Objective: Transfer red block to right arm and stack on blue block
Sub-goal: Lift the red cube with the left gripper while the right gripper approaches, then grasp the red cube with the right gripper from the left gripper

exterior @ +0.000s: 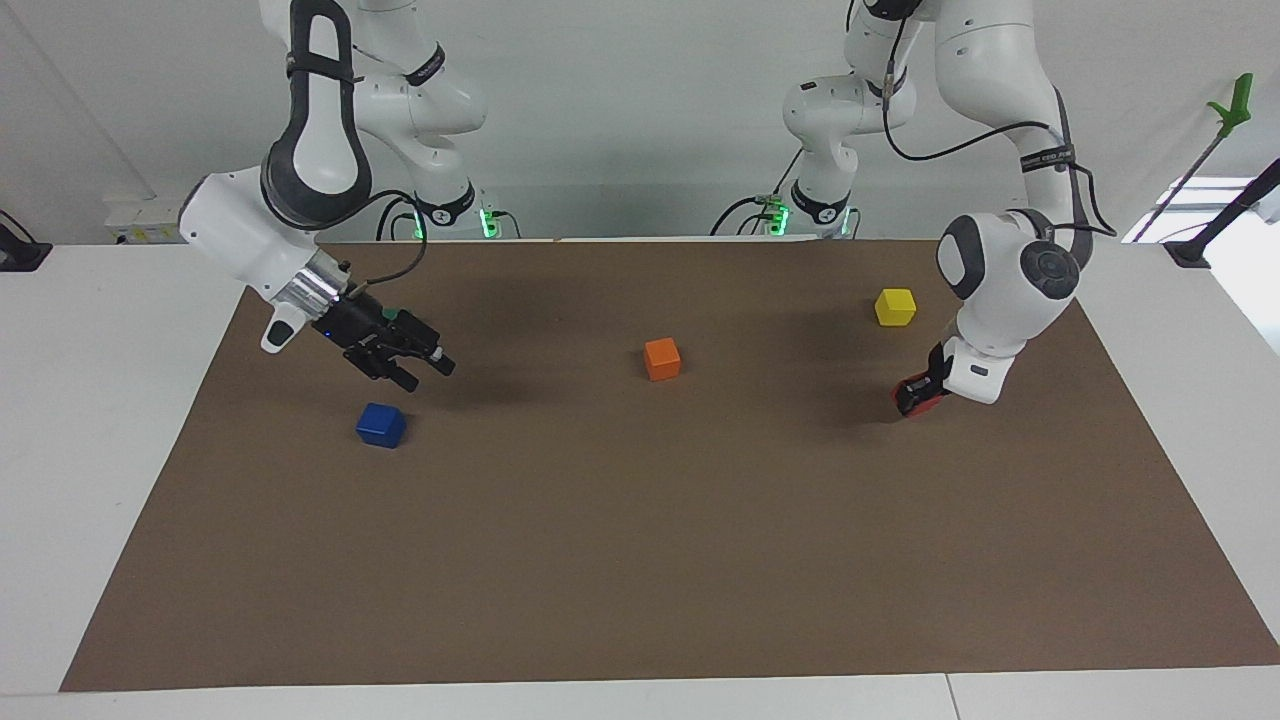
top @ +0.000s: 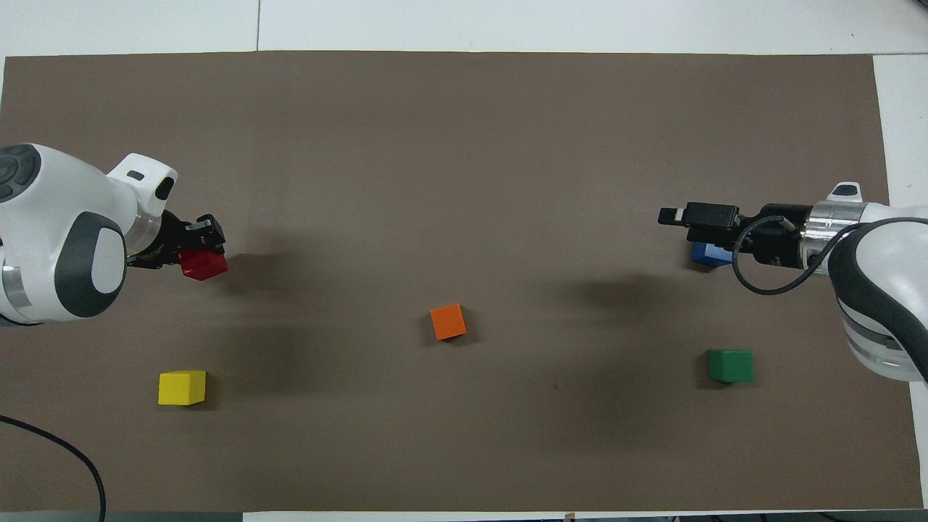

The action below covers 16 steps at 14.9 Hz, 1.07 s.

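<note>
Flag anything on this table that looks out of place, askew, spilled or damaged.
Nothing stands out. The yellow block, orange block, green block and blue block sit flat and apart on the brown mat. The left gripper is down at the red block; the right gripper hangs above the mat by the blue block.

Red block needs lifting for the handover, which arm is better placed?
Left. The left gripper is already down at the red block, fingers around it, at its own end of the mat. The right gripper hangs over the blue block, with the orange block between the two ends.
</note>
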Tool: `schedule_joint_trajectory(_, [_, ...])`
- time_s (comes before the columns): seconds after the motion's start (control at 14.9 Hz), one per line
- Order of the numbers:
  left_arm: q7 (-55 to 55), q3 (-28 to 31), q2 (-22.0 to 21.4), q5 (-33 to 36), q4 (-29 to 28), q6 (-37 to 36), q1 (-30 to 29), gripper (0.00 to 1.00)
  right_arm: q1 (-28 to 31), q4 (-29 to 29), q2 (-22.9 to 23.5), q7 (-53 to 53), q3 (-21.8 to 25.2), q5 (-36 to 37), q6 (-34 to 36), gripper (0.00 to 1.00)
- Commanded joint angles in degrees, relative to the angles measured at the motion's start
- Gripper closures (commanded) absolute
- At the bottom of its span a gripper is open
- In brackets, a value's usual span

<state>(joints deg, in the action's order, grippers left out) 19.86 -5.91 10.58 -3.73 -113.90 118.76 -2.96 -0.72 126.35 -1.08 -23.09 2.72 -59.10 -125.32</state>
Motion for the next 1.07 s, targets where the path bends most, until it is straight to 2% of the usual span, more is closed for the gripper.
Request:
schedule_joint_trajectory(0.0, [8.58,0.37,-3.10,-6.35,4.47,-9.49,3.40,1.00,-1.03,3.20,-2.70,-7.55,0.01,-11.44,7.15,0.00])
schedule_joint_trajectory(0.13, [15.88,0.02,-6.43,-12.06,4.39,-11.09,5.33,1.00,-1.38,4.51,-2.61,-15.19,0.01,-13.93,13.23,0.00])
schedule_joint_trajectory(0.27, [25.36,-0.24,-9.16,-17.25,4.47,-12.15,7.78,1.00,-2.00,6.27,-2.62,-22.14,0.01,-20.32,17.98,0.00])
schedule_joint_trajectory(0.4, [37.22,-0.86,-11.19,-19.38,4.38,-14.34,10.86,1.00,-4.01,8.73,-2.61,-28.47,0.01,-27.87,20.28,0.00])
schedule_joint_trajectory(0.54, [45.58,-1.65,-12.60,-20.34,4.38,-14.88,14.81,1.00,-7.17,11.01,-3.05,-32.36,0.01,-35.61,22.05,0.00])
schedule_joint_trajectory(0.67, [53.93,-1.83,-14.09,-26.47,4.30,-14.61,17.19,1.00,-11.29,13.04,-4.11,-35.25,0.01,-44.74,22.22,0.00])
schedule_joint_trajectory(0.8, [60.01,-3.05,-15.24,-32.54,3.95,-14.18,17.99,1.00,-16.04,13.84,-2.36,-41.22,0.01,-55.29,24.93,0.00])
schedule_joint_trajectory(1.0, [64.95,-5.34,-15.68,-41.25,3.59,-11.99,18.08,1.00,-19.57,14.45,-0.43,-43.53,-0.08,-62.62,31.08,0.00])
